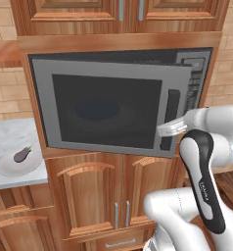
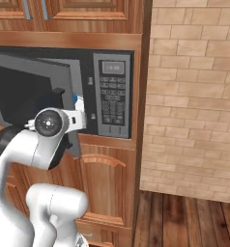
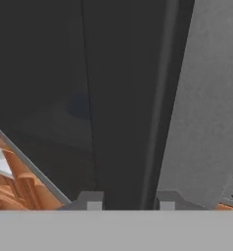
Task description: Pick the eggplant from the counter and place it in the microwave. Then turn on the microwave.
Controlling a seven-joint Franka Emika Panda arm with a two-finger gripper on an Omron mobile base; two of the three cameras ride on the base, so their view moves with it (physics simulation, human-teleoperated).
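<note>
The left base view looks forward from behind the arm at the microwave and the counter beside it. The right base view shares that microwave, seen obliquely. The hand view sits close against its door handle.

I find the microwave set between upper and lower cabinets, its door ajar, button panel at right; the eggplant lies on a plate on the counter, left.
</note>
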